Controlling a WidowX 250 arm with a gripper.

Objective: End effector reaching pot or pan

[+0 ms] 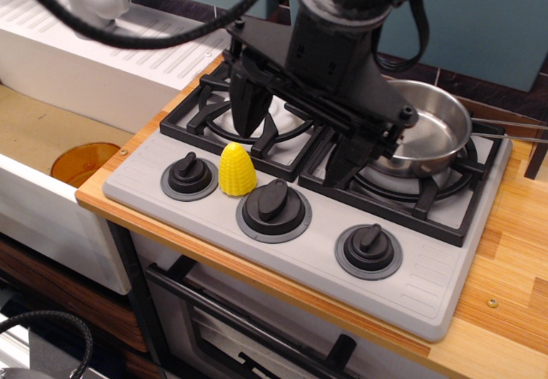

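My black gripper [293,150] hangs over the stove between the two burner grates, its wide crossbar slanting down to the right. Its jaws are open and hold nothing. The left finger [248,109] points down over the left burner. The right finger [342,161] points down just left of the pan's near rim; I cannot tell if it touches. The shiny shallow steel pan [425,127] sits on the right burner grate [437,204]. Its thin metal handle [514,128] sticks out to the right. The arm hides part of the pan's left rim.
A yellow toy corn cob [236,169] stands on the grey stove panel between the first two of three black knobs [189,174] [273,207] [368,246]. A white sink [51,131] with an orange dish [84,161] lies to the left. Thick black cables [171,28] hang above.
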